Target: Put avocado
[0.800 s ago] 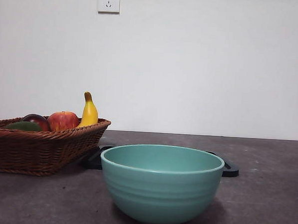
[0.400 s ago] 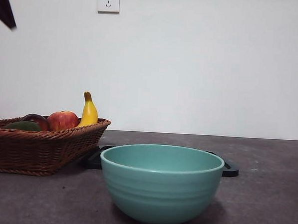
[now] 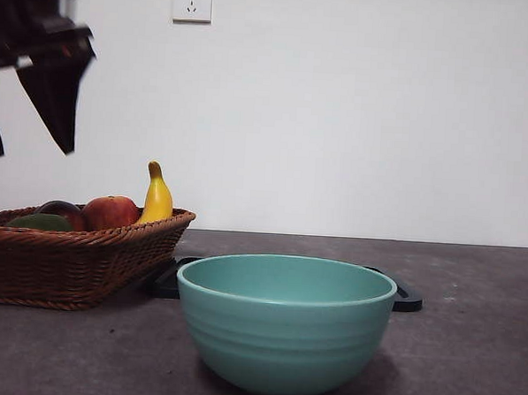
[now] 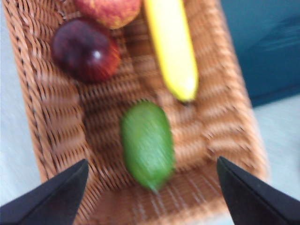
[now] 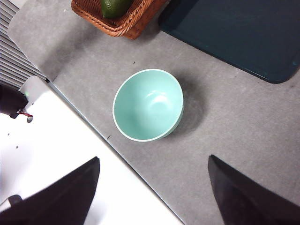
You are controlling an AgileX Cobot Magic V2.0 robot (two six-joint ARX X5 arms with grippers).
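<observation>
1. The left gripper (image 3: 28, 141) hangs in the air above the left end of the wicker basket (image 3: 83, 263); its two black jaws are spread wide and hold nothing, as the left wrist view (image 4: 150, 187) shows.
2. The basket stands at the left of the dark grey table (image 3: 468, 350). In it the avocado (image 4: 147, 144) lies on the woven floor near one end wall, clear of the other fruit; from the front only a low green sliver of it (image 3: 39, 223) shows over the rim.
3. Beside it in the basket are a dark red-purple fruit (image 4: 85, 49), a red-yellow apple (image 3: 111, 212) and a banana (image 3: 158, 196), whose tip points toward the avocado.
4. A flat dark tray (image 3: 407, 300) lies behind the basket's right end and stretches rightward.
5. A teal bowl (image 3: 284, 322) stands empty in front of the tray, at centre.
6. The right gripper (image 5: 152, 187) is high above the table's near edge, jaws spread, holding nothing.
7. A white wall socket (image 3: 193, 1) sits on the wall.
</observation>
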